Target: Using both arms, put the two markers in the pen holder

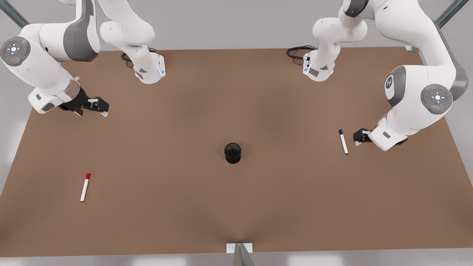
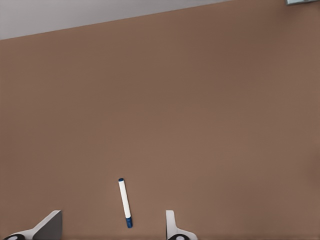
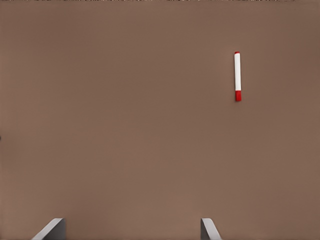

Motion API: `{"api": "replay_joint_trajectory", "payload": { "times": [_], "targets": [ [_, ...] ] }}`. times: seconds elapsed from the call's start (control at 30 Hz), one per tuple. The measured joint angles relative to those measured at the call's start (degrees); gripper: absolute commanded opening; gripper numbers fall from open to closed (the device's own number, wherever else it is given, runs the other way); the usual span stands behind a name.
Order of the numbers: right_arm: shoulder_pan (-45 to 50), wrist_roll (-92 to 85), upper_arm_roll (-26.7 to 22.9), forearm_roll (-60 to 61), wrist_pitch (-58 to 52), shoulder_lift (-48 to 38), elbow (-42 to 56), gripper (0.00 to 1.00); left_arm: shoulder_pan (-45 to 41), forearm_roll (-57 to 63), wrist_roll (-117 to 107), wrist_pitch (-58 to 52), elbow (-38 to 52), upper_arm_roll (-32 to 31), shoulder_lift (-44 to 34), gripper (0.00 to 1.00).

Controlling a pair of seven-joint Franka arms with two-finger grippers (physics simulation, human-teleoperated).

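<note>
Markers flat on the table (image 1: 236,207) either side of the pen holder (image 1: 232,153), blue marker (image 1: 343,141) cap away from camera, left gripper (image 1: 359,136) spread beside it, half hidden, red marker (image 1: 85,187) likewise, right gripper (image 1: 97,107) spread, well apart.

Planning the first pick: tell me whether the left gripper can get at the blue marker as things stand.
Probably yes. The left gripper hangs open right beside the blue marker, which lies flat on the bare table with nothing between them.
</note>
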Motion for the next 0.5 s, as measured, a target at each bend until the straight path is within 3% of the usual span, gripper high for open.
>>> {"api": "replay_joint_trajectory", "payload": {
  "times": [0.1,0.27,0.5],
  "targets": [
    [-0.1,0.3,0.0,0.0,0.2,0.2,0.1,1.00,0.4,-0.3,0.2,0.5,-1.8,0.3,0.1,1.00],
    [-0.3,0.6,-0.1,0.0,0.5,1.6,1.0,1.00,3.8,-3.3,-1.3,7.0,-12.6,0.4,1.5,1.00],
    [-3.2,0.5,-0.7,-0.4,7.6,16.6,4.4,1.00,7.6,-6.5,-2.8,23.1,-33.6,0.6,0.5,1.00]
  ]
}}
